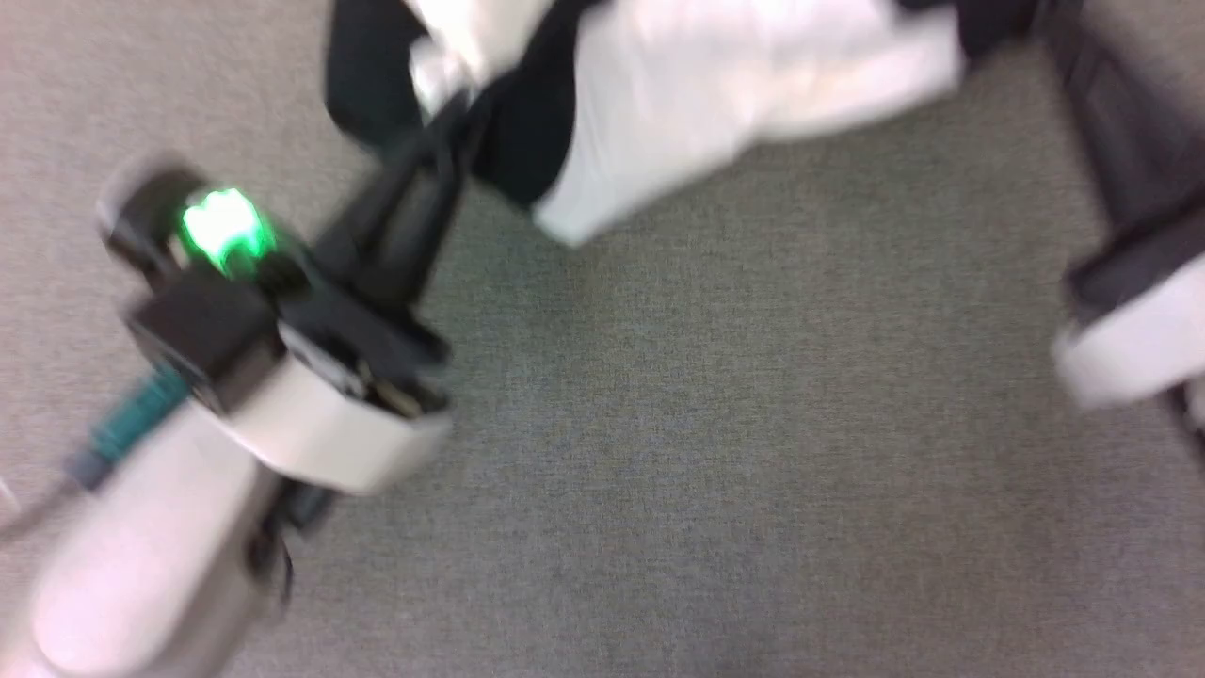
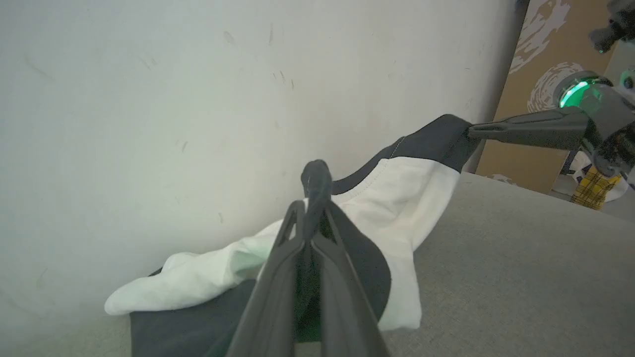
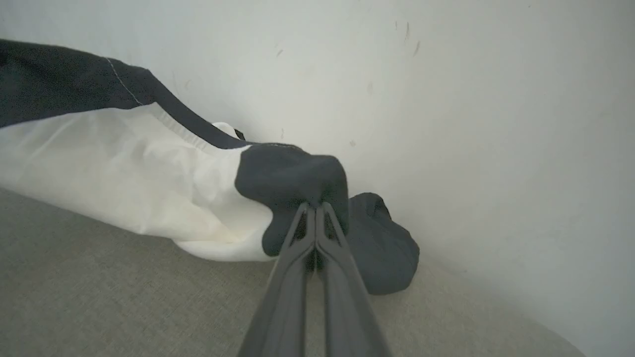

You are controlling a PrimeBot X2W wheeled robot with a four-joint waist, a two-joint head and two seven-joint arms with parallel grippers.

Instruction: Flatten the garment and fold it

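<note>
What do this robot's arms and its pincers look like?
Each arm ends in two long, dark grey fingers that taper to a point, with slotted openings along them; see the left gripper and the right gripper. The left forearm is pale and rounded, with a white cuff, a black wrist block, a glowing green light and a teal plug. The right wrist glows green too.
</note>
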